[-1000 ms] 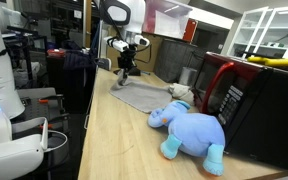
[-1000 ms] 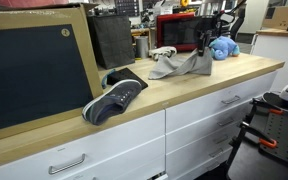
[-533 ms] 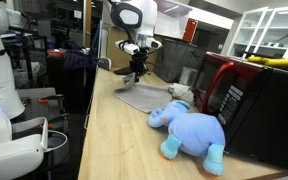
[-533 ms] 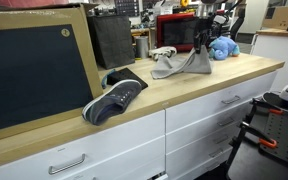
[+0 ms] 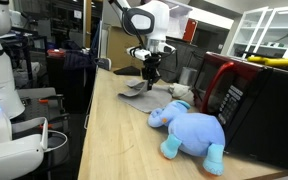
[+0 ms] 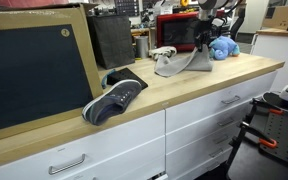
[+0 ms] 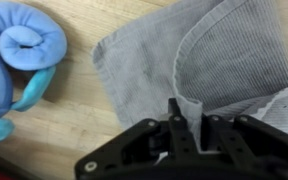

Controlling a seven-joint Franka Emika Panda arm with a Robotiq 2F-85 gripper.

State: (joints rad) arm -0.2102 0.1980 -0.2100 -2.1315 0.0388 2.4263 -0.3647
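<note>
Where the black fingers (image 7: pixel 174 125) meet, they are pressed together on a fold of the grey ribbed cloth (image 7: pixel 154 60), pinching it between their tips; in an exterior view the pinched part of the cloth (image 5: pixel 139 93) stands raised under the fingers while the rest lies flat on the light wooden surface (image 5: pixel 109 145), towards its far end; a blue plush elephant (image 5: pixel 192 130) lies just beside the cloth, apart from it in the wrist view, with its rounded blue limb (image 7: pixel 24 45) on bare wood; behind the elephant a red and black microwave oven (image 5: pixel 246 100) stands along the back edge of the surface; in an exterior view a dark grey sneaker (image 6: pixel 114 98) rests well apart from the cloth, at the front edge of the surface.
</note>
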